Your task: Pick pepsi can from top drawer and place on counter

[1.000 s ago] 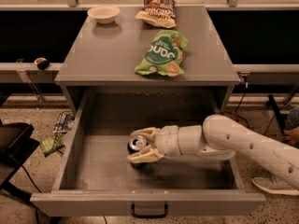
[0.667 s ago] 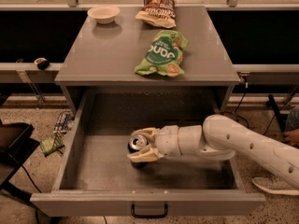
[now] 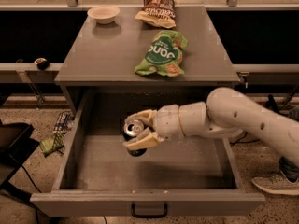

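Note:
The pepsi can (image 3: 134,127), dark blue with a silver top, sits between my gripper's pale fingers (image 3: 140,142) inside the open top drawer (image 3: 164,168). My gripper (image 3: 129,133) reaches in from the right and is shut on the can, one finger above it and one below. The can is tilted with its top facing up and left, and it looks raised a little off the drawer floor. Its dark base (image 3: 136,151) shows under the lower finger. The grey counter (image 3: 112,50) lies above and behind the drawer.
A green snack bag (image 3: 162,53) lies on the counter near its front edge. A brown snack bag (image 3: 157,7) and a white bowl (image 3: 103,13) sit at the back. The drawer's black handle (image 3: 148,212) is at the front. A shoe (image 3: 275,183) is on the floor at right.
My gripper has risen and moved slightly left with the can held in it. The can sits higher in the drawer than before.

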Robot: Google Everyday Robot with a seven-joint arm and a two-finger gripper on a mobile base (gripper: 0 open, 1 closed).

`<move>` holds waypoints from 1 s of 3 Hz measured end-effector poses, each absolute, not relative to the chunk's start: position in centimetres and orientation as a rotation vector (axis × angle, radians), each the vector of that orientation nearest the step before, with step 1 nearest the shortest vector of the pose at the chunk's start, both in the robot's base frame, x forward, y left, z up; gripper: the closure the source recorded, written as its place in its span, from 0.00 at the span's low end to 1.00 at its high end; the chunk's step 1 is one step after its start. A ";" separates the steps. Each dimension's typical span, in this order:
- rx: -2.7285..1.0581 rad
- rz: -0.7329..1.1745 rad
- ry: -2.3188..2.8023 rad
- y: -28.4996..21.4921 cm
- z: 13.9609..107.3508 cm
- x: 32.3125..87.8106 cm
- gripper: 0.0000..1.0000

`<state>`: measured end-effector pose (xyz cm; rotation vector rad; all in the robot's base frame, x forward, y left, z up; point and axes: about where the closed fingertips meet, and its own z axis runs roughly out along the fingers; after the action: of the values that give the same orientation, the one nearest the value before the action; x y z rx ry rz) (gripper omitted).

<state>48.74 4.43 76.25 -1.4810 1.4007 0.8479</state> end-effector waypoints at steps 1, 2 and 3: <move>-1.585 0.833 1.334 5.4 85.8 48.2 1.00; -1.645 0.875 1.329 6.7 92.3 49.5 1.00; -1.619 0.967 1.366 9.8 95.8 53.7 1.00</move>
<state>53.68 9.82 95.76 -1.6194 1.3663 0.9670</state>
